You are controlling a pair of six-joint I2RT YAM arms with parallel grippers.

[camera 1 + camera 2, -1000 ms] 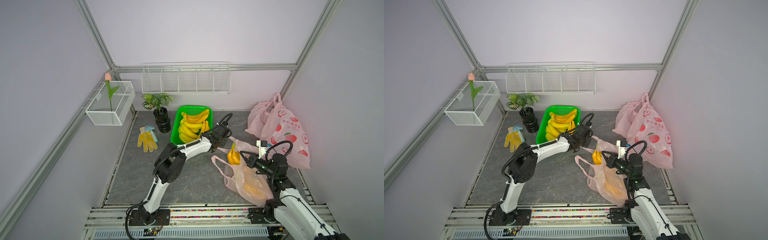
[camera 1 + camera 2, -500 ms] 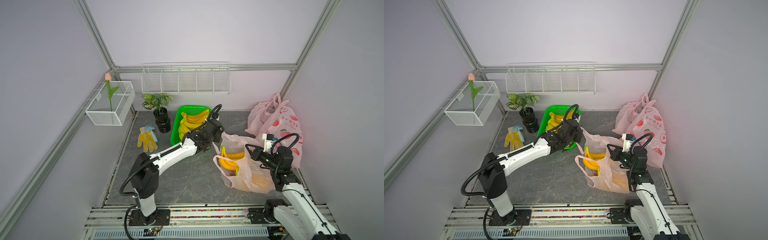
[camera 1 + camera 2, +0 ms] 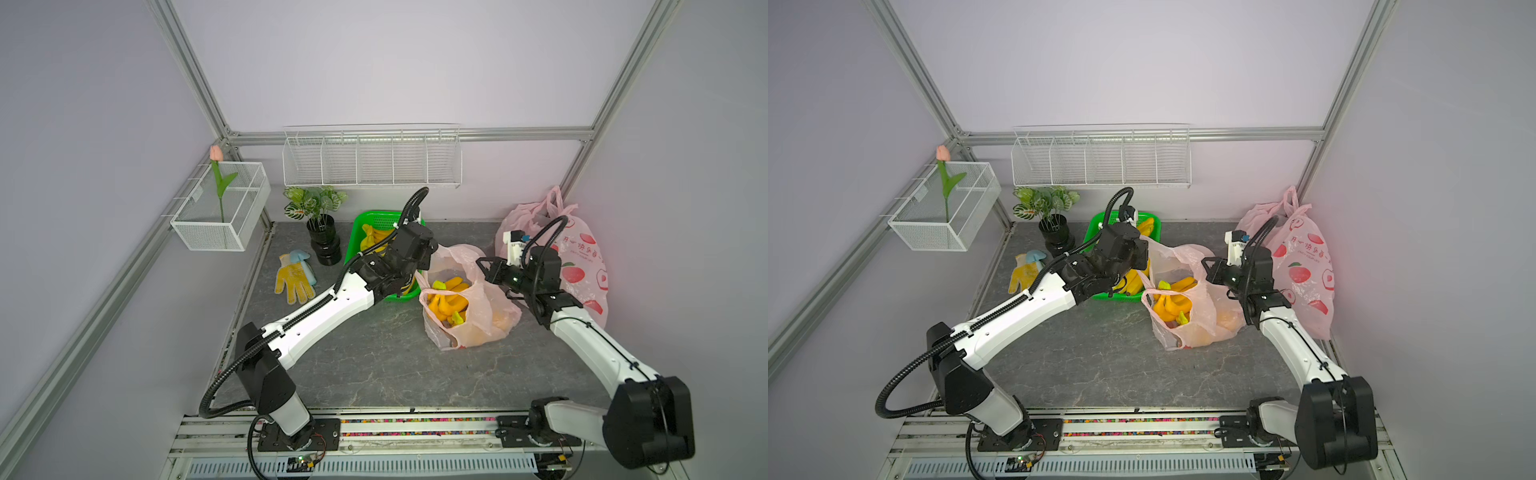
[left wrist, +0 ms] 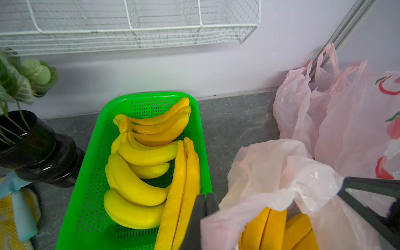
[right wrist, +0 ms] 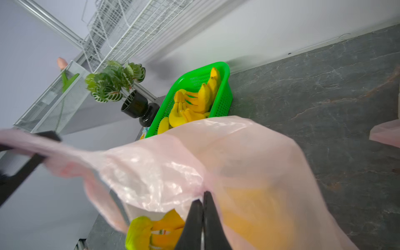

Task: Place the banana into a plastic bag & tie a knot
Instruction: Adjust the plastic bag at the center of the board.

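Comparing with a second ago, the banana [image 3: 446, 301] has settled deeper into the plastic bag [image 3: 482, 320]. The bunch now lies inside the bag, which stands taller on the table [image 3: 374, 365] between the two arms. The left gripper has drawn back toward the green basket [image 3: 360, 226], and its jaws are pressed together on the bag's rim on that side. The right gripper [image 3: 482, 262] stays clamped on the opposite rim, so the mouth is stretched open in both top views. From above, the left arm hides most of the basket. The left wrist view shows the spare bananas [image 4: 147, 155] filling it. The right wrist view shows pink film gathered into the right gripper's closed tips.
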